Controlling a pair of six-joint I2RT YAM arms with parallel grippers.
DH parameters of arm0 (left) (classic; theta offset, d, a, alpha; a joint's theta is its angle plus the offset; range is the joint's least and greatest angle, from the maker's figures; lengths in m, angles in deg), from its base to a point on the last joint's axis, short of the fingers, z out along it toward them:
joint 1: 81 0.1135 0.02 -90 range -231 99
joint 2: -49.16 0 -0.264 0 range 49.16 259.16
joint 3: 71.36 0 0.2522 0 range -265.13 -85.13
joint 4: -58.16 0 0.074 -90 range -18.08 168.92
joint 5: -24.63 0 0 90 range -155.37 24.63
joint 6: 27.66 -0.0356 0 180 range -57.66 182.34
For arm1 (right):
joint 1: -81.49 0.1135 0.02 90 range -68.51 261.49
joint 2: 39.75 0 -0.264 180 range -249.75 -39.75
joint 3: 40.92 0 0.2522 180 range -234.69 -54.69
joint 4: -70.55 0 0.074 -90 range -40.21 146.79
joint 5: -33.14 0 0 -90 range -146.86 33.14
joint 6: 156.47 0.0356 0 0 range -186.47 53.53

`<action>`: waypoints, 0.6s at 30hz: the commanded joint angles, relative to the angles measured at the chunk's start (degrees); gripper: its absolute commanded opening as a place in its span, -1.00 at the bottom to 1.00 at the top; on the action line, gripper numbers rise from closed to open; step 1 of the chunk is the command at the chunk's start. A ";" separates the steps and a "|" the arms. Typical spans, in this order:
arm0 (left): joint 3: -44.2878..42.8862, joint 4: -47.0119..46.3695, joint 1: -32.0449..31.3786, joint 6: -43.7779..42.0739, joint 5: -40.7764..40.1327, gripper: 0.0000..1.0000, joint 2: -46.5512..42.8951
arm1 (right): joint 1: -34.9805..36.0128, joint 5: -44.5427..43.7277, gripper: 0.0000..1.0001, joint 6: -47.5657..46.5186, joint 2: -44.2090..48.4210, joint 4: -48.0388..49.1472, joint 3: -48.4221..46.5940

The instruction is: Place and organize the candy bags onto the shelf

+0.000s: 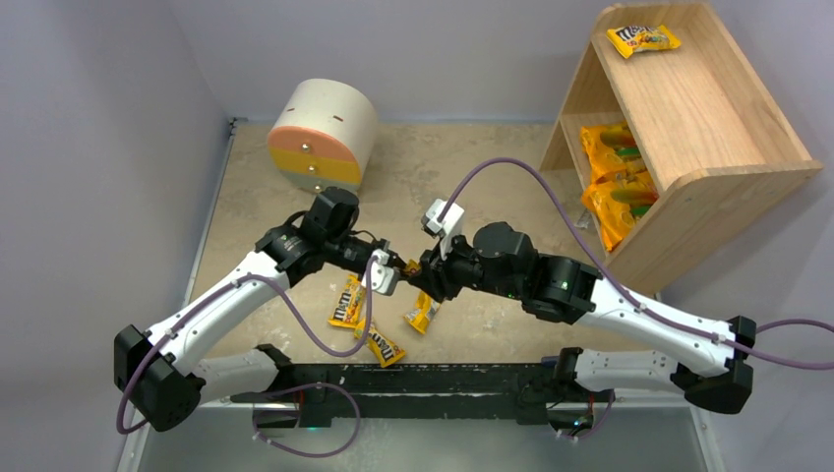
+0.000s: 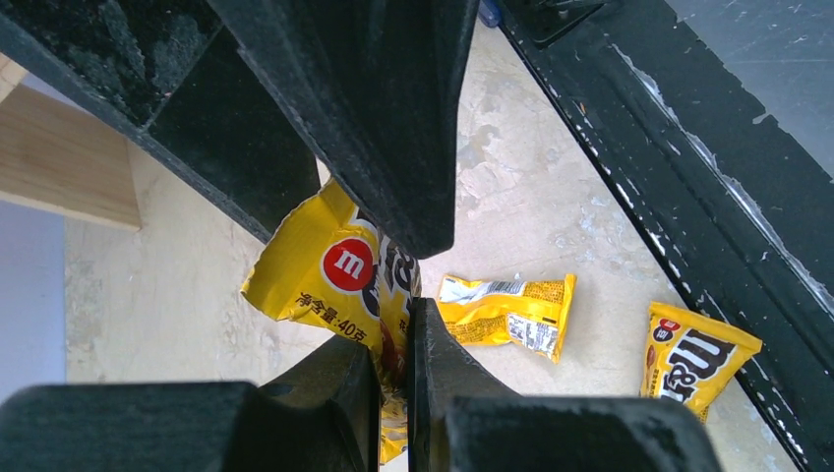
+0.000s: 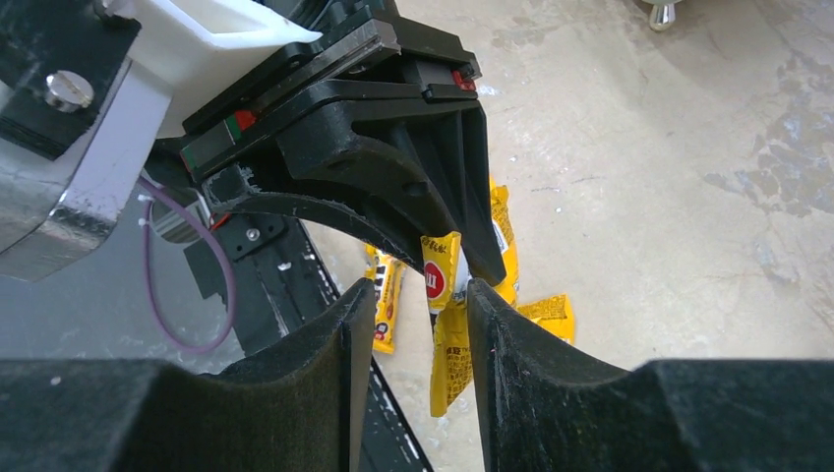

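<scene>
My left gripper (image 1: 390, 272) is shut on a small yellow M&M's packet (image 2: 329, 278) and holds it above the table. The packet hangs edge-on in the right wrist view (image 3: 446, 339). My right gripper (image 3: 418, 295) is open, one finger on each side of that packet, tip to tip with the left gripper (image 2: 395, 339). Three more yellow packets (image 1: 346, 303) (image 1: 385, 343) (image 1: 422, 314) lie on the table below. A further packet (image 1: 642, 39) lies on top of the wooden shelf (image 1: 708, 108). Two orange bags (image 1: 608, 147) (image 1: 618, 202) sit in its lower tier.
A round cream cabinet (image 1: 323, 133) with orange and yellow drawers stands at the back left. The black base rail (image 1: 423, 379) runs along the near edge. Grey walls close in the table on the left and behind.
</scene>
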State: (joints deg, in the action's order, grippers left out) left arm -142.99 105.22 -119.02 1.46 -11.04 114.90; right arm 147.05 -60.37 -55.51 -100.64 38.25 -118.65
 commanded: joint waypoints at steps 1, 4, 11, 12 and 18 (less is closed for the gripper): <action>-1.87 0.01 -0.26 -3.21 4.29 -0.97 -0.63 | -0.14 -0.27 -0.16 2.67 0.54 0.00 -0.81; -2.52 0.63 -0.23 -3.04 4.05 -0.98 -0.32 | -0.25 -0.97 -0.25 3.09 -0.46 -0.58 -0.70; -3.29 1.24 -0.30 -2.73 4.24 -0.98 0.13 | -0.47 -3.80 -0.44 2.91 -1.56 -3.51 -1.18; -3.41 1.25 -0.34 -2.56 4.28 -0.98 0.22 | -0.45 -3.78 -0.43 2.85 -1.54 -3.45 -0.90; -4.44 1.57 -0.31 -1.81 5.01 -0.84 0.99 | -0.58 -4.84 -1.00 2.28 -0.87 -1.37 0.60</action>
State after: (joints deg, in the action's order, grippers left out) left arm -144.26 107.53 -119.02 0.21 -10.10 115.73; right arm 146.72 -62.62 -53.71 -102.39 35.93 -118.63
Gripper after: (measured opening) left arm 0.101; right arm 0.078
